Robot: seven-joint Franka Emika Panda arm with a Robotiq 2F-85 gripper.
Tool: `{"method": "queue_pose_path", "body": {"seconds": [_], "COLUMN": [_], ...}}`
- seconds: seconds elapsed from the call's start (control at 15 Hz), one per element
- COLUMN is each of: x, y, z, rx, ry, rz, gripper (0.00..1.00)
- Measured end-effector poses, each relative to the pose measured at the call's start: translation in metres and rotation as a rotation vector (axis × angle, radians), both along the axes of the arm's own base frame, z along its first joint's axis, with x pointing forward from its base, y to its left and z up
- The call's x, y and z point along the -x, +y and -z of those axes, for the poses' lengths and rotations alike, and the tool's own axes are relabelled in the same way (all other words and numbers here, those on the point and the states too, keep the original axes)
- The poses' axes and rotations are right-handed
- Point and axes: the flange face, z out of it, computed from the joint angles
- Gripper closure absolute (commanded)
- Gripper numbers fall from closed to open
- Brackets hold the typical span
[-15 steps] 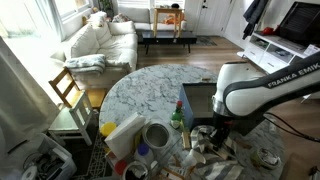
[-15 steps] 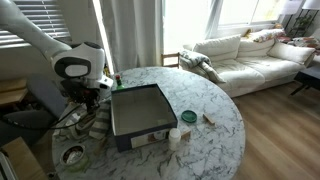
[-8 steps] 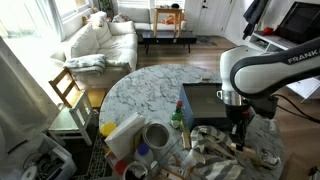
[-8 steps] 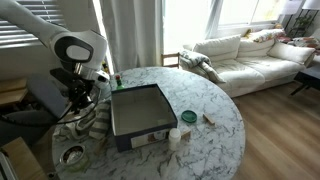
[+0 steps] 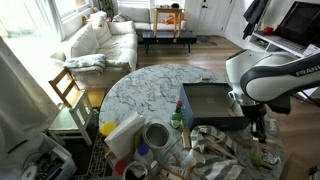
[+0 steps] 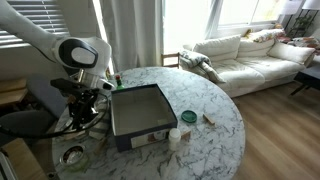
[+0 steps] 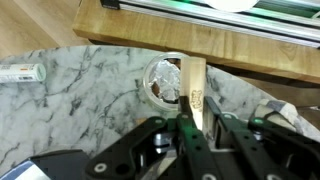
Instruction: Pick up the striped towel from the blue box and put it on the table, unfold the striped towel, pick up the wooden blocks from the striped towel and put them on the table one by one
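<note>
In the wrist view my gripper [image 7: 193,118] is shut on a pale wooden block [image 7: 193,85], which stands upright between the fingers over the marble table [image 7: 90,110]. In both exterior views the gripper [image 5: 255,127] [image 6: 88,106] hangs beside the blue box [image 5: 212,103] [image 6: 137,108], near the table's edge. The striped towel [image 5: 215,150] [image 6: 93,128] lies crumpled on the table next to the box. The box's grey inside holds nothing.
A round clear container [image 7: 160,80] sits just beyond the held block, and a white bottle [image 7: 20,73] lies to its left. A green bottle [image 5: 177,117], a bowl [image 5: 156,134] and a green lid are also on the table [image 5: 140,85].
The arm has swung away from above the towel toward the table's edge beside the blue box, with the jaws staying shut.
</note>
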Motion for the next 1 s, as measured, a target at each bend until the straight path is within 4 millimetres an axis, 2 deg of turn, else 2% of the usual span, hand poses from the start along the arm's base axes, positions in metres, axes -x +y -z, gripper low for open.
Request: {"method": "queue_pose_path", "body": {"seconds": [0.07,0.33,0.4,0.6,1.0], "x": [0.001,0.006,0.006,0.005,-0.009], "y": [-0.004,-0.012,-0.012,-0.014,-0.035], "z": [0.004,0.014,0.015,0.018,0.047], "rx": [0.002,-0.008,-0.009,-0.005,0.011], "ry": [-0.017,-0.003,-0.002,0.000,-0.112], "rz": [0.002,0.035,0.035,0.040,-0.008], "gripper": [0.81,0.81,0.95,0.95,0.95]}}
